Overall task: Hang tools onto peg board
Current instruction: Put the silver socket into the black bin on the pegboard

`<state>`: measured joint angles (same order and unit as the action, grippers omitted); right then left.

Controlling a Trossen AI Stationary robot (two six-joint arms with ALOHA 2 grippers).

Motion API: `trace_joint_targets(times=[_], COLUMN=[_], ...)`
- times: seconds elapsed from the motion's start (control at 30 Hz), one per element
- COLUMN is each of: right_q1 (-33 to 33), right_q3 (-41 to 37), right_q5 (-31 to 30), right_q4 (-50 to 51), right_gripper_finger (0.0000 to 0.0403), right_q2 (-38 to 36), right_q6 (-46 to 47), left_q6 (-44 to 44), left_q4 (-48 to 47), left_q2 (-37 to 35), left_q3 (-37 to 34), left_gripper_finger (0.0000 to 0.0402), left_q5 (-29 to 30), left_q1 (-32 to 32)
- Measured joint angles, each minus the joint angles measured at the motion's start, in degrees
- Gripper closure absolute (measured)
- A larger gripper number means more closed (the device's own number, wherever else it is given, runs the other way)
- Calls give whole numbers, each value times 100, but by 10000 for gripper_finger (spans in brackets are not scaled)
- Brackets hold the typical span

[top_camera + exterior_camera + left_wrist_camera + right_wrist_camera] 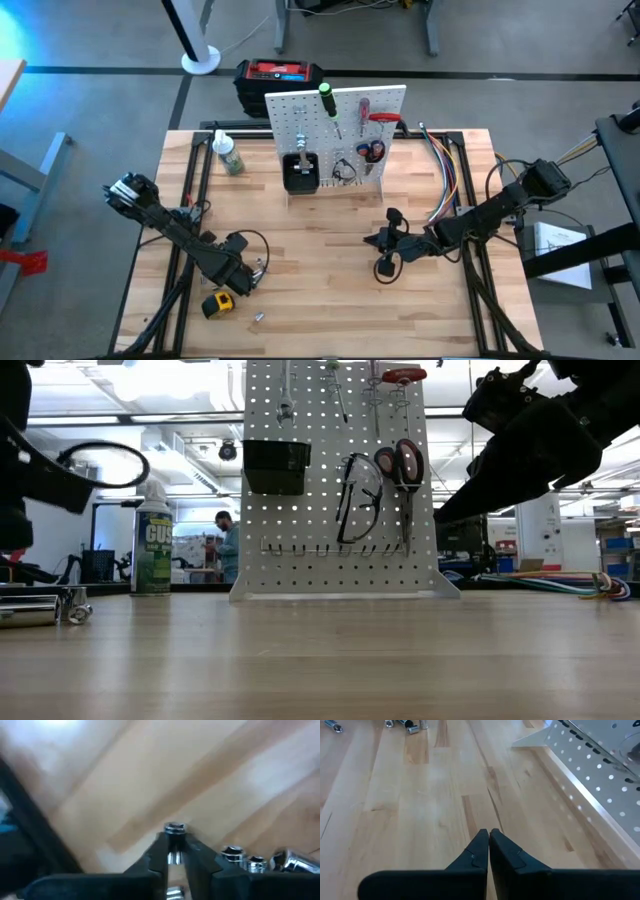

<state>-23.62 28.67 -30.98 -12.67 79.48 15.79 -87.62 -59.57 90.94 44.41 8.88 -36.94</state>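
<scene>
The green-labelled spray can (153,550) beside the peg board (330,510) reads "GUS".

The peg board (335,140) stands at the back middle of the table (330,290), a bottle (230,158) sits to its left, the box (280,78) is behind it, and a tape measure (218,304) lies at the front left.
</scene>
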Motion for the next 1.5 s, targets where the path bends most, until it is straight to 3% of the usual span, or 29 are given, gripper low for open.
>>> trace_joint_targets(times=[0.3, 0.43, 0.6, 0.87, 1.03, 1.37, 1.5], right_q1=[0, 0, 0, 0, 0, 0, 0], right_q3=[2, 4, 4, 3, -20, -22, -24], right_q5=[-2, -2, -3, -2, -2, -2, -2], right_q4=[-2, 0, 0, 22, 39, 37, 37], right_gripper_finger=[403, 403, 403, 403, 403, 403, 403], right_q2=[-87, -132, -136, -136, -136, -136, -136], right_q6=[2, 1, -18, -74, -71, -30, 23], left_q6=[90, 242, 652, 858, 1092, 1247, 1198], left_q4=[-479, -861, -639, -380, 382, 1535, 1609], left_q2=[-577, -950, -1166, -959, -959, -1034, -1046], left_q3=[487, 825, 790, 190, -305, -914, -1090], left_gripper_finger=[401, 395, 373, 297, 263, 259, 282], left_q5=[791, 879, 870, 30, -329, -428, -434], left_q1=[1, 21, 69, 269, 333, 348, 364])
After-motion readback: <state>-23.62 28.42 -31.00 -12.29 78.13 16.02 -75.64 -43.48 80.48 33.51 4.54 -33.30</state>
